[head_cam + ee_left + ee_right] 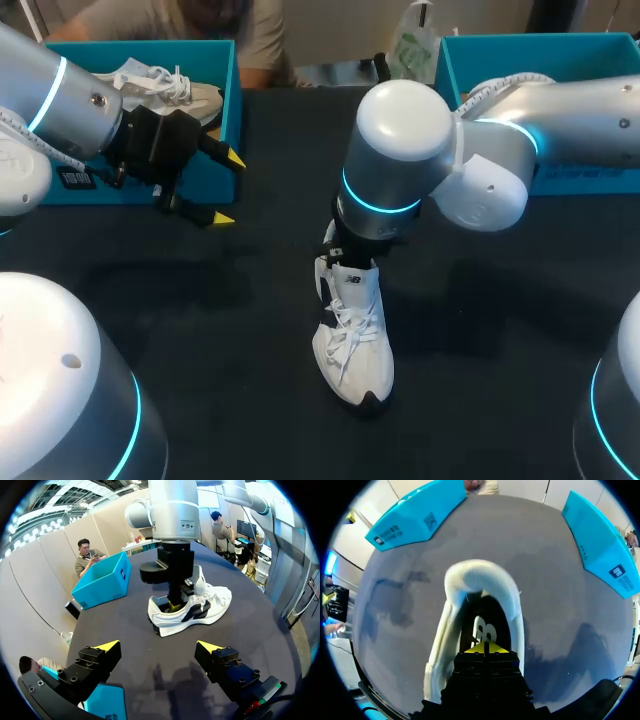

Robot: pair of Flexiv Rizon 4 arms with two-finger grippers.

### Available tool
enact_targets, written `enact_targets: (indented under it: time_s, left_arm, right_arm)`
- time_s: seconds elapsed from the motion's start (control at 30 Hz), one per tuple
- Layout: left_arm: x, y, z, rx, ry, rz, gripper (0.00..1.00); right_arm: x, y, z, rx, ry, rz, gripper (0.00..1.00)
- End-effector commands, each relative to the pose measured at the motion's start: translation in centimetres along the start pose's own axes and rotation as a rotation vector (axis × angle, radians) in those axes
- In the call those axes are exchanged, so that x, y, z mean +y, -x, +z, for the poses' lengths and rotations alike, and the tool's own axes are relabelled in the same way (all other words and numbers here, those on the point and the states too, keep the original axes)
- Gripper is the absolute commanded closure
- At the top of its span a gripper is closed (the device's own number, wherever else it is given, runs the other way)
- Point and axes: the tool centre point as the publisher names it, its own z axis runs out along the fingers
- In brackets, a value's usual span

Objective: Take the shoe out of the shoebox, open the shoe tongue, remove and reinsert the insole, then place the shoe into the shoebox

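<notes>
Silver arms (560, 110), cyan rings (380, 205), yellow-tipped pincers (230, 190)

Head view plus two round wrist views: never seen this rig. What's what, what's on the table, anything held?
It is a robot with two arms at a dark table. The head view looks down from above and behind. Each round picture comes from a camera on one arm's wrist, looking along its fingers. A white shoe stands mid-table. At the far edge sit two blue boxes: a left box with a second shoe in it, and a right box. The right gripper reaches down into the white shoe's opening; whether it grips anything inside is hidden. The left gripper hovers by the left box, fingers open, holding nothing.
</notes>
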Motion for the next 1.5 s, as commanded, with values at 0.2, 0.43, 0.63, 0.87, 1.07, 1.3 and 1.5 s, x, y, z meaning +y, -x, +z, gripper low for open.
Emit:
enact_targets:
  time_s: [0.2, 0.43, 0.63, 0.87, 1.07, 1.3, 1.5]
  left_arm:
    - [-0.1, -0.1, 0.0, -0.002, 0.003, 0.001, 0.0]
    - [-0.1, -0.1, 0.0, -0.002, 0.003, 0.001, 0.0]
    - [-0.1, -0.1, 0.0, -0.002, 0.003, 0.001, 0.0]
    - [-0.1, -0.1, 0.0, -0.002, 0.003, 0.001, 0.0]
    - [-0.1, -0.1, 0.0, -0.002, 0.003, 0.001, 0.0]
    - [-0.1, -0.1, 0.0, -0.002, 0.003, 0.001, 0.0]
    - [-0.1, -0.1, 0.0, -0.002, 0.003, 0.001, 0.0]
  right_arm:
    - [2.0, 0.8, -1.1, -0.059, 0.044, -0.04, 1.0]
    - [3.1, 1.0, 0.3, -0.121, 0.015, -0.074, 1.0]
    - [3.0, 0.4, 1.7, -0.096, -0.018, -0.089, 1.0]
    - [2.5, 0.1, 2.9, -0.073, -0.046, -0.082, 1.0]
    - [2.3, -0.1, 2.4, -0.074, -0.059, -0.078, 1.0]
    - [1.9, 0.0, -0.1, -0.095, -0.159, -0.09, 1.0]
    - [1.1, -0.3, -1.9, -0.067, -0.252, -0.081, 1.0]
